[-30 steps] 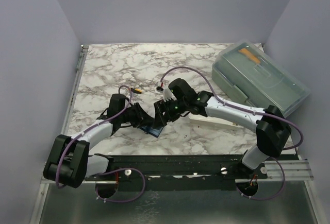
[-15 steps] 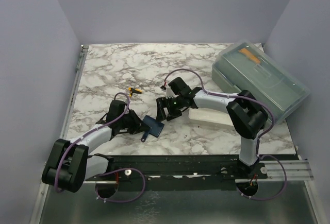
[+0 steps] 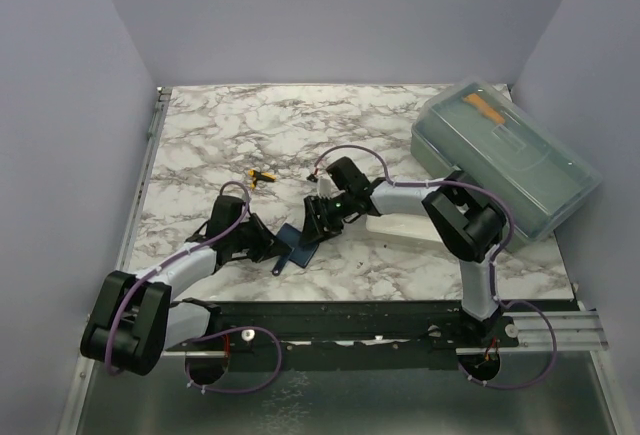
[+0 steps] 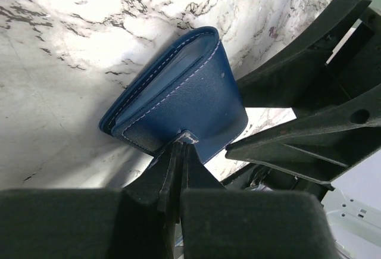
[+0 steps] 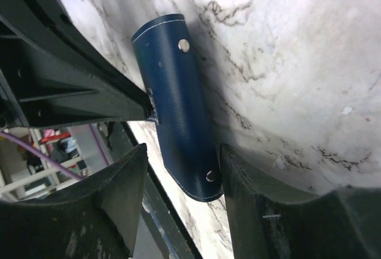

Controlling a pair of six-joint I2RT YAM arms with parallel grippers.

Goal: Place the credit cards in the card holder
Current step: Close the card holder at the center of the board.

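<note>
The card holder is a navy folding wallet, tilted up off the marble between both grippers. My left gripper is shut on one edge of it; in the left wrist view the fingertips pinch the stitched rim of the card holder. My right gripper stands open around the other end. In the right wrist view the card holder with its two snap dots hangs between the fingers, touching the right finger, with a gap to the left one. The right gripper holds nothing firmly. The credit cards are out of view.
A white tray lies right of the grippers, partly under the right arm. A grey-green translucent box with an orange strip sits at the back right. A tiny yellow-and-black object lies behind the left arm.
My left gripper has shut on the card holder's edge and tipped it up. The right arm has folded in and its jaws have come down around the card holder's far end.
</note>
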